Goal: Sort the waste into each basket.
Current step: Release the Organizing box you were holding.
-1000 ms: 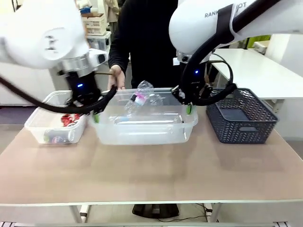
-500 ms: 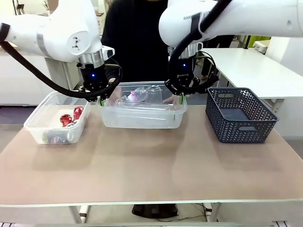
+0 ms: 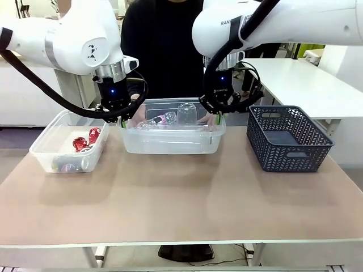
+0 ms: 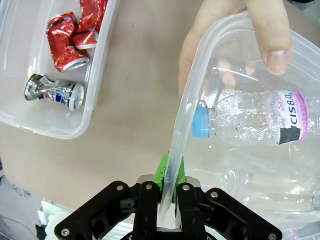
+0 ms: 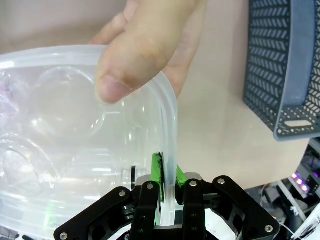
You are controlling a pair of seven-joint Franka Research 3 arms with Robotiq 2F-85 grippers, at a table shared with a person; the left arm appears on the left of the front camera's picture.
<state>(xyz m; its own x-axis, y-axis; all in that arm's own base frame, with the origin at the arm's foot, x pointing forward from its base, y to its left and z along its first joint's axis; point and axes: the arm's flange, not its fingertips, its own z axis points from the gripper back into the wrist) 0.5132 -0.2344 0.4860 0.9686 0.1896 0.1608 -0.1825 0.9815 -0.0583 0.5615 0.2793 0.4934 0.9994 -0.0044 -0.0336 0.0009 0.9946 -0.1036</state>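
Note:
A clear tub (image 3: 170, 144) in the middle of the table holds clear plastic bottles (image 3: 164, 119), one with a blue cap and pink label (image 4: 250, 120). My left gripper (image 3: 116, 116) is shut on the tub's left rim (image 4: 172, 165). At the other end, my right gripper (image 3: 218, 113) is shut on the right rim (image 5: 167, 165). A person's hands (image 4: 265, 30) (image 5: 145, 50) grip the tub's far corners. A second clear tub (image 3: 42, 150) at the left holds crushed red cans (image 3: 82, 140) (image 4: 70, 35) and a silver one (image 4: 52, 92).
A dark grey lattice basket (image 3: 286, 139) (image 5: 285, 65) stands at the right of the table. The person in black stands at the far side behind the middle tub. The near half of the tabletop (image 3: 181, 204) is bare.
Both arms have carried the middle tub away from the camera toward the person. The bottles have settled lower inside it. Both grips stay on the rim.

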